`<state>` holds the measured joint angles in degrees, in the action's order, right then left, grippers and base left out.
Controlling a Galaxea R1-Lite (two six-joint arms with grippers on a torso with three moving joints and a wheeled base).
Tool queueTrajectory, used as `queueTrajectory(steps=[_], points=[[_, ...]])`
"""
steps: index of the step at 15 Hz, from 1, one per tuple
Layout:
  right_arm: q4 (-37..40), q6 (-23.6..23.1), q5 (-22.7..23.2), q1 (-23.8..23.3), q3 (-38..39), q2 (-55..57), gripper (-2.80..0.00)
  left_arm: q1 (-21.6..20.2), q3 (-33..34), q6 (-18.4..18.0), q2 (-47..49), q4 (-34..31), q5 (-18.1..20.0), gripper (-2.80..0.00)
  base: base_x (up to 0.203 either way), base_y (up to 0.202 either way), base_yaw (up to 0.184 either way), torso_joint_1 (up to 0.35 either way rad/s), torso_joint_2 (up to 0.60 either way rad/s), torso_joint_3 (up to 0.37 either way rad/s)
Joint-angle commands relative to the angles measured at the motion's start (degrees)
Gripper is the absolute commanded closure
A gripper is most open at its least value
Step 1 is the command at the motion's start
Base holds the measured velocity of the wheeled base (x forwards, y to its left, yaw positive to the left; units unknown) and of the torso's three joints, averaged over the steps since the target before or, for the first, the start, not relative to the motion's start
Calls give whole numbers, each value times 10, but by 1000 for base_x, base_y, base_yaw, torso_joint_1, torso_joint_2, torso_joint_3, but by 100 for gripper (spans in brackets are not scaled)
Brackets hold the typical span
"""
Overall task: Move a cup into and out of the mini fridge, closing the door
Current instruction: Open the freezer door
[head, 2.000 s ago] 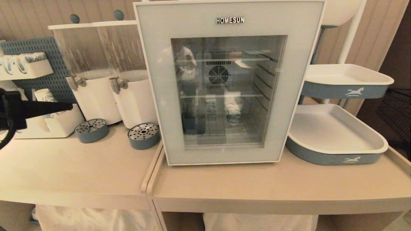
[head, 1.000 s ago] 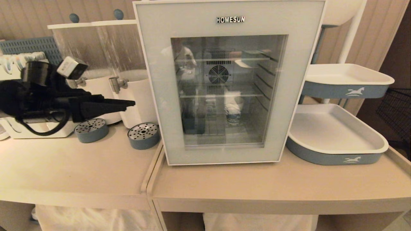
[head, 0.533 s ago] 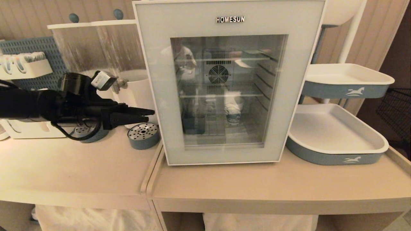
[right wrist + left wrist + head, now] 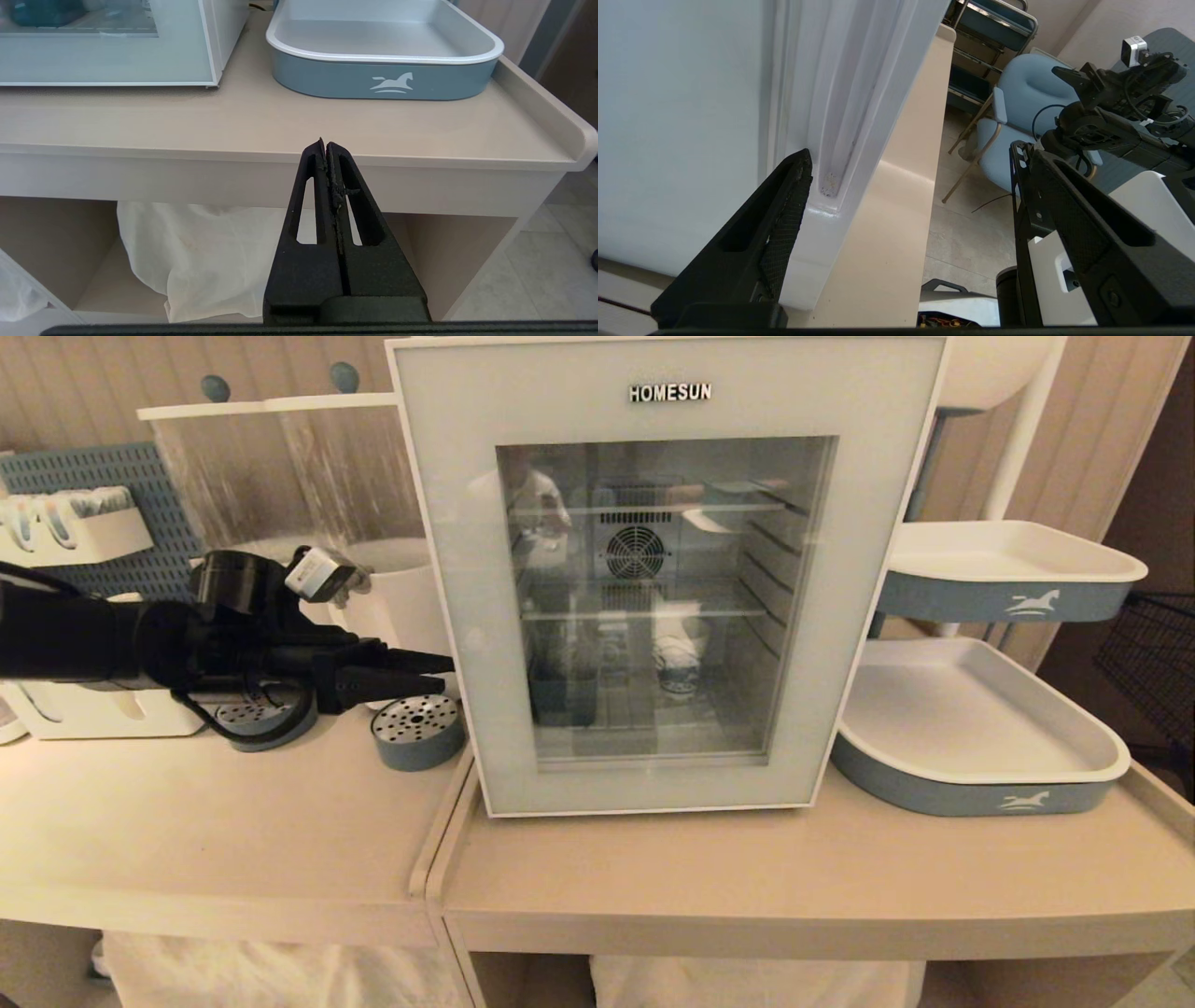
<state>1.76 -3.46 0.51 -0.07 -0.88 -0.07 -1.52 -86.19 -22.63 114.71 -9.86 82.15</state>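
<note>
The mini fridge [image 4: 668, 116] stands on the table with its door [image 4: 448, 523] shut. Through the glass I see the cup [image 4: 679, 658], white with a blue pattern, on the lower wire shelf. My left gripper [image 4: 446, 674] reaches in level from the left and is open, its fingertips at the door's left edge. In the left wrist view one finger [image 4: 794, 186] lies against the grooved door edge [image 4: 831, 140] and the other finger [image 4: 1031, 186] is far from it. My right gripper [image 4: 325, 142] is shut on nothing, low in front of the table's front edge.
Two drink dispensers [image 4: 280, 523] with round drip trays [image 4: 418, 731] stand left of the fridge, behind my left arm. Two blue-and-white trays [image 4: 971, 728] stand stacked on a rack to the right. A seam [image 4: 439, 840] divides the two tables.
My left arm has swung in from the far left to the fridge door's left edge, and its fingers have spread. The door and cup have not moved.
</note>
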Motion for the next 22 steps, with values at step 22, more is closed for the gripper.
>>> queueTrajectory(steps=[22], points=[[2, -4, 1, 0, -1, 0, 0, 0, 30, -4, -10, -1, 12, -280, 0, 0, 0, 0, 0, 0]])
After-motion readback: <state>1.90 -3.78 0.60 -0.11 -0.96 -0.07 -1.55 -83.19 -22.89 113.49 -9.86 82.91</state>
